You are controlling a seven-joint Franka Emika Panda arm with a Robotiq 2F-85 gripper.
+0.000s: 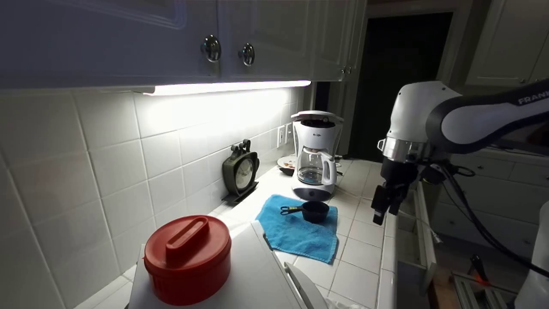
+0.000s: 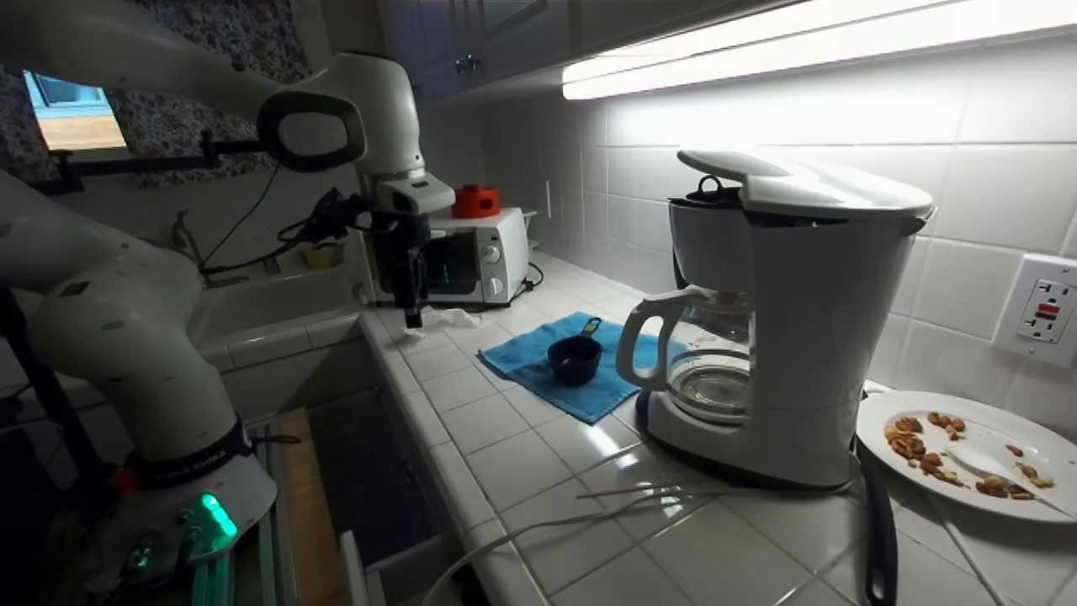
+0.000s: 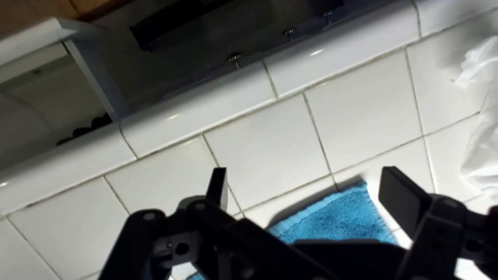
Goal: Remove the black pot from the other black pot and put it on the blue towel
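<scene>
Canister [image 1: 188,257], red and lidded, sits at the left in an exterior view, on top of the white oven [image 1: 251,262]. You can see in an exterior view that the oven stands by the inner corner of the counter [image 1: 360,257], where the front edge turns toward the sink [image 2: 261,310]; crumpled paper [image 2: 454,317] lies just beside it, at that corner.

Further right you have the dial [image 1: 245,174], dark-framed, standing at the back edge, then the plate [image 2: 983,421], also at the back edge, with bits of food on it.

Your towel [image 1: 296,240] comes next, blue and a little rumpled, spread between the back and front edges. The pot [image 1: 315,213], black, sits upright on the towel, toward the end nearest the coffee maker [image 1: 315,137], its handle pointing to the back edge. You cannot tell from these views whether another pot is nested in it.

The coffee maker stands just past the towel, its carafe [image 1: 309,169] in place and its lid tilted up.

On toward the right, your gripper [image 1: 386,216] hangs near the front edge, well apart from the pot. Its fingers [image 3: 400,198] are spread wide: the wrist view shows one corner of the towel and some white tiles between them.

Farthest right, a pulled-out drawer [image 1: 424,240] juts below the front edge, and your arm [image 1: 489,124] extends from the right to the gripper.
</scene>
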